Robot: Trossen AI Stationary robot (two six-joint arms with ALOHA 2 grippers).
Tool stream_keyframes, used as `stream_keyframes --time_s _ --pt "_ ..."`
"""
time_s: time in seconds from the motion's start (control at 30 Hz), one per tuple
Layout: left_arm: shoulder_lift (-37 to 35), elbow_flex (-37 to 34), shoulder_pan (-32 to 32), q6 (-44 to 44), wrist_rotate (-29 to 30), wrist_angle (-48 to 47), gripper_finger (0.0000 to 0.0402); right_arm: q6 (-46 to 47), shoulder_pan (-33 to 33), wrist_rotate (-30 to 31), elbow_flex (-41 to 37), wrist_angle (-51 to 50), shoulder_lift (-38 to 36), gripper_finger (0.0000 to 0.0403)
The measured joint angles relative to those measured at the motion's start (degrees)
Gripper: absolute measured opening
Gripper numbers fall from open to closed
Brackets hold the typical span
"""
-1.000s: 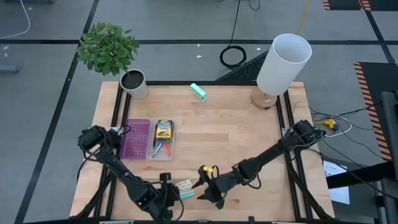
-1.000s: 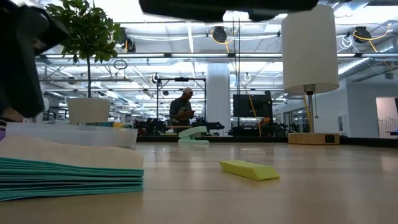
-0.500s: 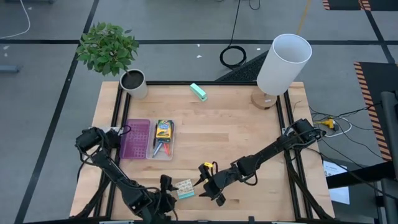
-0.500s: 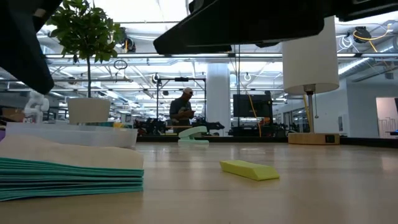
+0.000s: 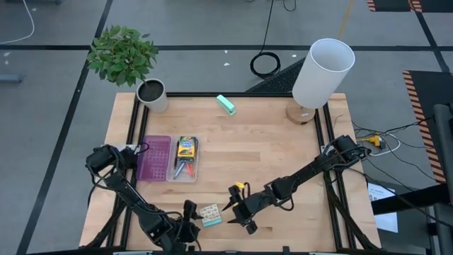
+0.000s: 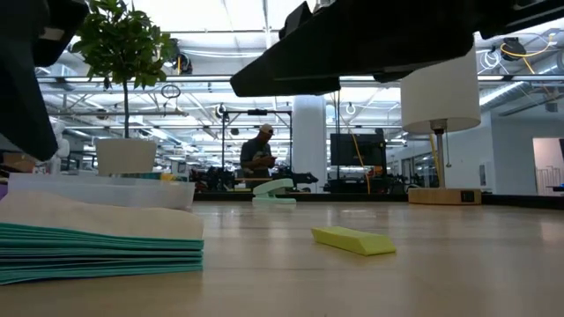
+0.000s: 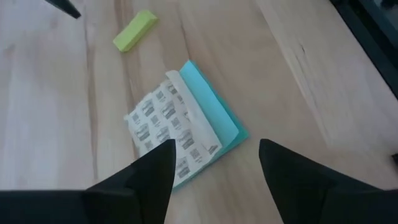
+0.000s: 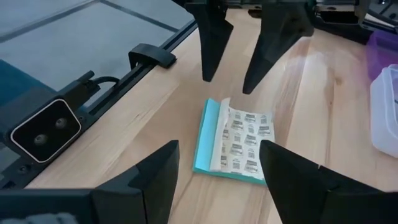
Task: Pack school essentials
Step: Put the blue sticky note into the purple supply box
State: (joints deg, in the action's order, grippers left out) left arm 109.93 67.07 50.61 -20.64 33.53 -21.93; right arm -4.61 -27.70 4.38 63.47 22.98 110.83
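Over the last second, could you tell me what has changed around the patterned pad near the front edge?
The right gripper shifted slightly toward the table's middle, away from the front edge. The left gripper drew back a little toward the left of the patterned pad. Both are open and neither holds anything. The pad, the yellow piece and the clear case lie as before.

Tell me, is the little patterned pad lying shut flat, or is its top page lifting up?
Lifting. The patterned pad's top sheet curls up off the teal pages along one edge, also visible in the left wrist view.
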Motion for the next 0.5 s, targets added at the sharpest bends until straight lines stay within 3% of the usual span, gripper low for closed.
stream_keyframes --time_s 0.27,0.5 --pt "4.2 0.0 -0.1 5.1 0.5 5.4 0.0232 0.8 0.1 0.0 -0.8 1.2 0.0 0.0217" --pt "6.7 0.0 -0.1 3.4 3.9 9.5 0.0232 0.6 0.2 0.0 -0.8 1.2 0.0 0.0217"
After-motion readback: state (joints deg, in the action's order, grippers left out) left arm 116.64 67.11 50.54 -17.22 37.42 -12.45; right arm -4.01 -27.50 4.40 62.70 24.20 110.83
